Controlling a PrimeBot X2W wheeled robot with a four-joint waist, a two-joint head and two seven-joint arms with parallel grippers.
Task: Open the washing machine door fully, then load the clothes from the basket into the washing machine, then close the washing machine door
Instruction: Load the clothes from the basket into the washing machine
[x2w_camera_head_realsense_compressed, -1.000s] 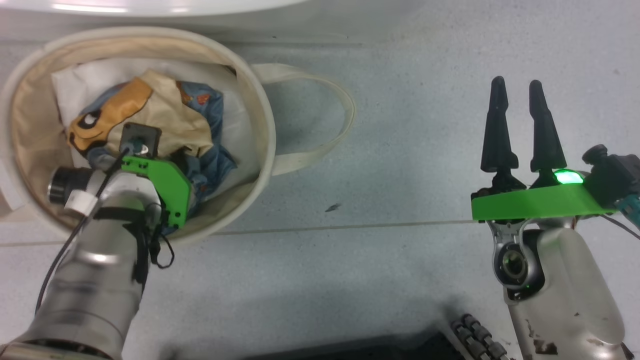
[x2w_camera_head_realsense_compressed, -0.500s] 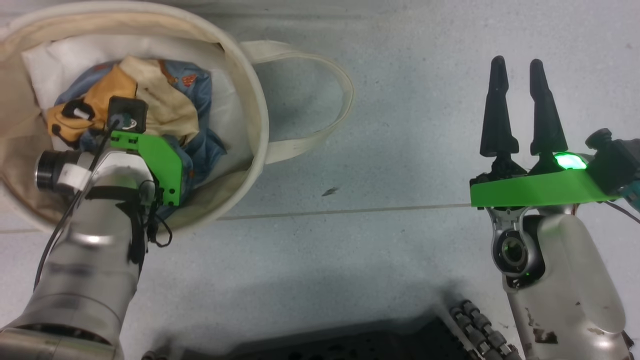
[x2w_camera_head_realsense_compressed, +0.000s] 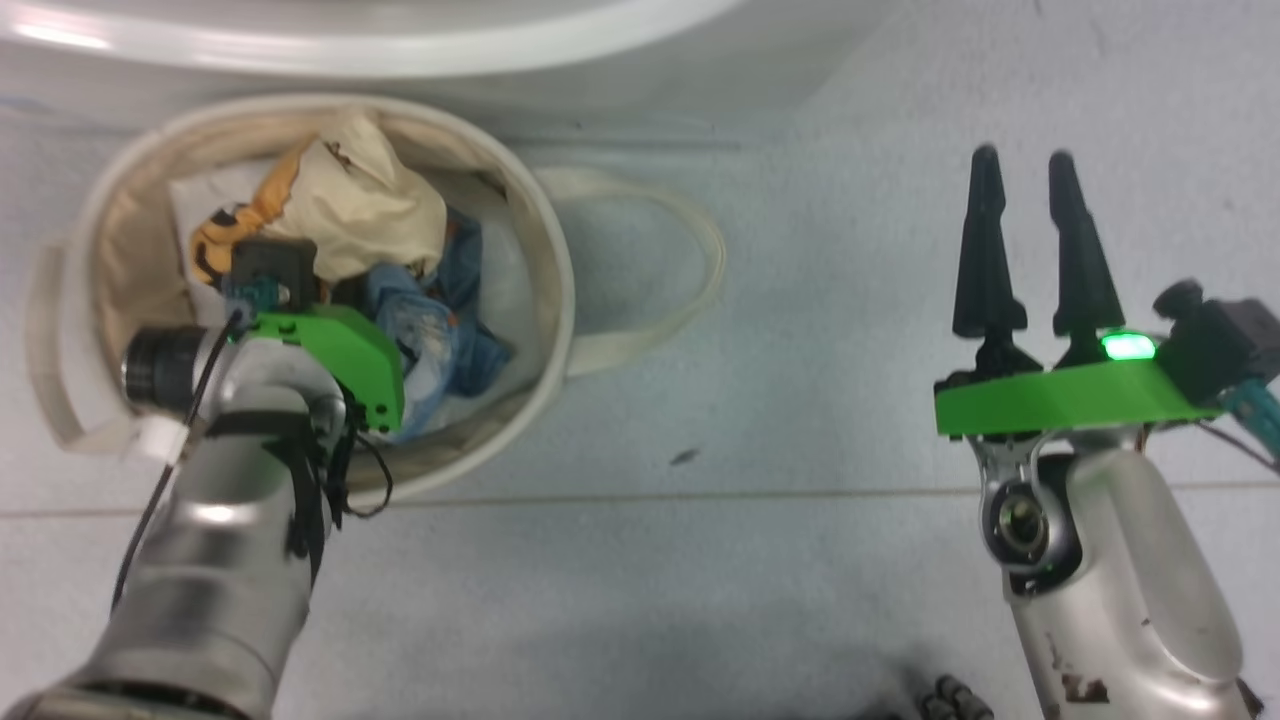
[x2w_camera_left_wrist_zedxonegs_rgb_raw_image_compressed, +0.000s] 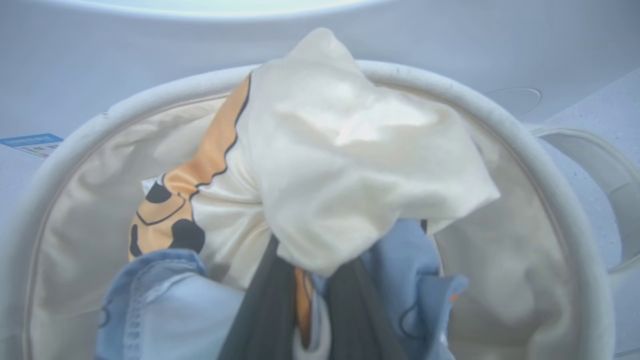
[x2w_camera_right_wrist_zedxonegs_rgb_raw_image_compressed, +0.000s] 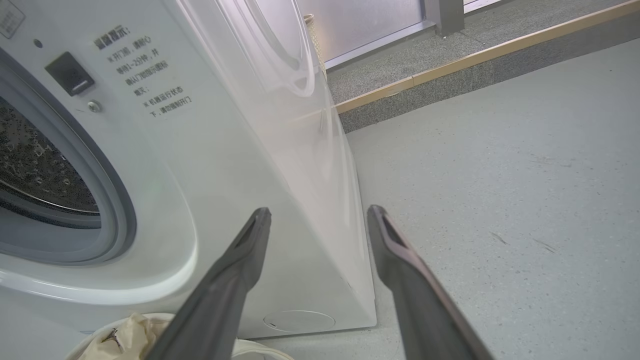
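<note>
The cream basket (x2w_camera_head_realsense_compressed: 555, 300) stands on the floor against the white washing machine (x2w_camera_head_realsense_compressed: 400, 50). Inside it, my left gripper (x2w_camera_left_wrist_zedxonegs_rgb_raw_image_compressed: 307, 280) is shut on the clothes. Beige cloth with orange print (x2w_camera_left_wrist_zedxonegs_rgb_raw_image_compressed: 350, 165) bulges up over its dark fingers (x2w_camera_left_wrist_zedxonegs_rgb_raw_image_compressed: 260, 310), and blue denim (x2w_camera_left_wrist_zedxonegs_rgb_raw_image_compressed: 165, 310) hangs around them. From the head, the beige cloth (x2w_camera_head_realsense_compressed: 360, 205) rises near the far rim and the denim (x2w_camera_head_realsense_compressed: 430, 320) lies beside my left wrist (x2w_camera_head_realsense_compressed: 330, 350). My right gripper (x2w_camera_head_realsense_compressed: 1020, 170) is open over bare floor. Its wrist view shows the drum mouth (x2w_camera_right_wrist_zedxonegs_rgb_raw_image_compressed: 50, 175). The door is out of view.
One strap handle (x2w_camera_head_realsense_compressed: 690, 290) loops out over the floor to the basket's right. White padding (x2w_camera_head_realsense_compressed: 195, 200) lines the basket's far left. A blue label (x2w_camera_left_wrist_zedxonegs_rgb_raw_image_compressed: 32, 142) sits on the washer front. A raised step with a wooden edge (x2w_camera_right_wrist_zedxonegs_rgb_raw_image_compressed: 475, 60) runs beyond the washer.
The head camera has shifted. The beige cloth has bunched up and risen toward the basket's far rim with my left gripper shut on it. The right arm has moved slightly.
</note>
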